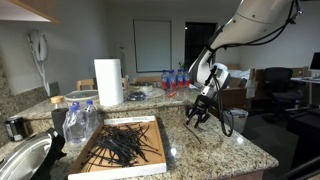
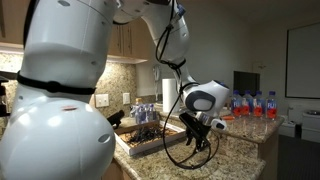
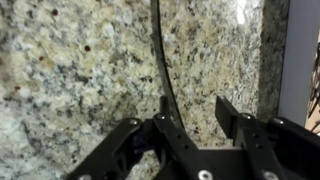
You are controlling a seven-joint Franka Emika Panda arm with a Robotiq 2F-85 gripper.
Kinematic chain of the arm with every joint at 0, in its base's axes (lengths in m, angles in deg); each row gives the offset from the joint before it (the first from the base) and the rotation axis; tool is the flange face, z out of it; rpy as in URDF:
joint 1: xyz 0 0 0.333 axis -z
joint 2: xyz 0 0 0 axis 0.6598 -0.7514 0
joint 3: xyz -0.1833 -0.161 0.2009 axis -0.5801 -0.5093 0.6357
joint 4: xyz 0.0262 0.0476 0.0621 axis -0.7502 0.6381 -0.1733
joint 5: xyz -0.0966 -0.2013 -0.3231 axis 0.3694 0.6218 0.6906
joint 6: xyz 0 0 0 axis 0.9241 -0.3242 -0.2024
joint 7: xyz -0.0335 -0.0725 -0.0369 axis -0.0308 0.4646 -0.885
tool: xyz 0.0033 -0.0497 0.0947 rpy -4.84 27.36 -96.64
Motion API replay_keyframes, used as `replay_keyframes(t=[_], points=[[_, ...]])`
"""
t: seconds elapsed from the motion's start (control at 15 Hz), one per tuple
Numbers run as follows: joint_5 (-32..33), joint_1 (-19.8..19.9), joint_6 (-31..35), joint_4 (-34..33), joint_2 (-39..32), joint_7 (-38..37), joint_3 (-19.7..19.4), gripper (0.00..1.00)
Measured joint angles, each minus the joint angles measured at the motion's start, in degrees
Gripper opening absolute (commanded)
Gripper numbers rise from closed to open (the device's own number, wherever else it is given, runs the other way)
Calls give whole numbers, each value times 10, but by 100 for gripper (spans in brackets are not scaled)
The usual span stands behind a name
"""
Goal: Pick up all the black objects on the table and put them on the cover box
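Gripper state: the gripper [image 3: 195, 118] is released. In the wrist view its two fingers [image 3: 230, 112] stand apart, with bare granite between them, and I see nothing clamped.

Thing under the gripper: a thin black curved line [image 3: 161, 55] runs from the far side of the wrist view down into the gap between the jaws. I take it for one of the black objects lying on the counter [image 1: 225, 148]. It could also be the rig's own cable, and I cannot tell which.

Long axis: it runs roughly straight away from the wrist, bowed to one side, so the jaws straddle it across its width. Its near end sits closer to one finger than the other, and I cannot tell whether it touches.

Cover box: the cover box [image 1: 92, 158] lies well apart from the gripper [image 1: 201, 113], across the counter in an exterior view. It already carries a heap of black strips [image 1: 125, 145].

Coming move, my judgement: close on the strip where it passes between the fingers, lift it, then carry it across to the box.

In the way: the path over the granite looks open. The paper towel roll [image 1: 108, 82] and water bottles [image 1: 175, 78] stand behind it.

Risk: the counter edge [image 3: 268, 70] is near, and a strip this slim may slip from the pinch.
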Motion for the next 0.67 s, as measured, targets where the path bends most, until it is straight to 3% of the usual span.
replay_keyframes(t=[0.2,0.47,0.53,0.67], points=[[28,-14,56,0,0,13,5,100],[90,-16,91,0,0,32,8,100],[104,-16,93,-1,0,38,8,94],[125,-14,96,-1,0,51,9,67]])
